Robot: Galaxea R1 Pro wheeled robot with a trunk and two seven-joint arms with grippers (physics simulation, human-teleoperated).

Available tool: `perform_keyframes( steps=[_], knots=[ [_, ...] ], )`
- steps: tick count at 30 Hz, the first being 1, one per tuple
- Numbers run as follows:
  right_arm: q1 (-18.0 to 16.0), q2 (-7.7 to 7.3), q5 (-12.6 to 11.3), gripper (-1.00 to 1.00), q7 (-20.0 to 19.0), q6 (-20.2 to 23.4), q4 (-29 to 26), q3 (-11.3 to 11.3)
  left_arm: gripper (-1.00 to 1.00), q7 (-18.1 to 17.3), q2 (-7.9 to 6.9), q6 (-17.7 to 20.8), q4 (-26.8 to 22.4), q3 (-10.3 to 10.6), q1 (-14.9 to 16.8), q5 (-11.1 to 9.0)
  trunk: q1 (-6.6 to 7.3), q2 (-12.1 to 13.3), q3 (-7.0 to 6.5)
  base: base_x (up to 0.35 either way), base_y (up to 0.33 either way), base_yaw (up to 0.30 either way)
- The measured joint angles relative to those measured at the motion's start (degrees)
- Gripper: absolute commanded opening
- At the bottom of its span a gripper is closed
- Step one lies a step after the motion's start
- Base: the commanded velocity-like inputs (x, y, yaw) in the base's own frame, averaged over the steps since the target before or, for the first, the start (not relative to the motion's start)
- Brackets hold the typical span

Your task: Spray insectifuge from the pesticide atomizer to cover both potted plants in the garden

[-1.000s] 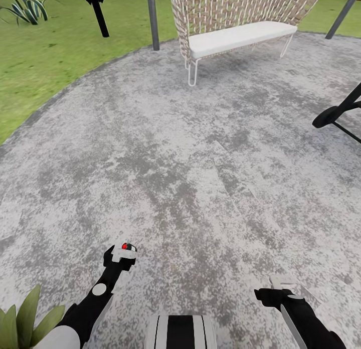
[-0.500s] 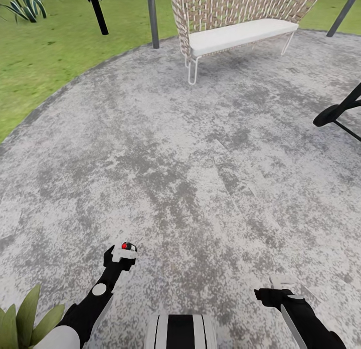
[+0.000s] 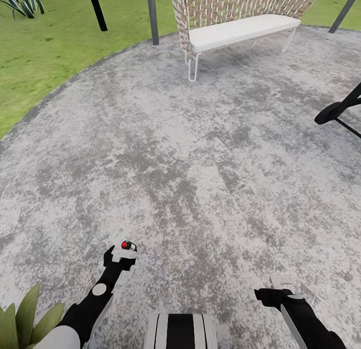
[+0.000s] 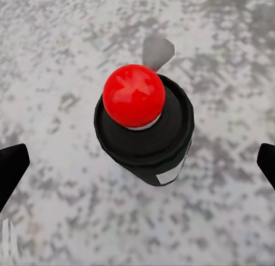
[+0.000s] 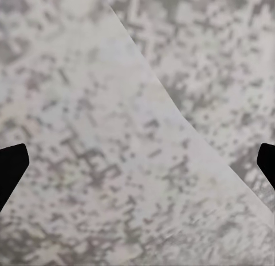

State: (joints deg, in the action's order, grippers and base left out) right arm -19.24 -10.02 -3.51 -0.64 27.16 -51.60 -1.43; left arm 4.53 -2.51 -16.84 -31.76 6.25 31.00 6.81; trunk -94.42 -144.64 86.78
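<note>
1. A broad stretch of gravel patio is lying open ahead of both arms, with nothing standing on its middle.
2. A woven bench on thin white legs is blocking the far edge, and a grey post is standing just beside it.
3. A black stand is reaching in from the right edge of the head view, narrowing that side.
4. On the lawn at far left, a black pole is rising and a striped-leaf plant is sitting well apart.
5. Pointed green leaves are crowding the left arm's elbow.
</note>
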Motion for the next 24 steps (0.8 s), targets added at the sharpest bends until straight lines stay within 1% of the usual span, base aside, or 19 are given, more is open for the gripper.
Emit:
perform_keyframes(
  steps=[6, 13, 24],
  knots=[
    [0.0, 0.00, 0.0, 1.00, 0.0, 0.0, 0.0, 0.0, 1.00, 0.0, 0.01, 0.0, 0.0, 0.0, 0.0, 0.0, 0.00, 0.0, 0.00, 0.060, 0.000, 0.000],
    [0.0, 0.00, 0.0, 1.00, 0.0, 0.0, 0.0, 0.0, 1.00, 0.0, 0.01, 0.0, 0.0, 0.0, 0.0, 0.0, 0.00, 0.0, 0.03, 0.005, 0.000, 0.000],
    [0.0, 0.00, 0.0, 1.00, 0.0, 0.0, 0.0, 0.0, 1.00, 0.0, 0.01, 0.0, 0.0, 0.0, 0.0, 0.0, 0.00, 0.0, 0.43, 0.000, 0.000, 0.000]
  ],
)
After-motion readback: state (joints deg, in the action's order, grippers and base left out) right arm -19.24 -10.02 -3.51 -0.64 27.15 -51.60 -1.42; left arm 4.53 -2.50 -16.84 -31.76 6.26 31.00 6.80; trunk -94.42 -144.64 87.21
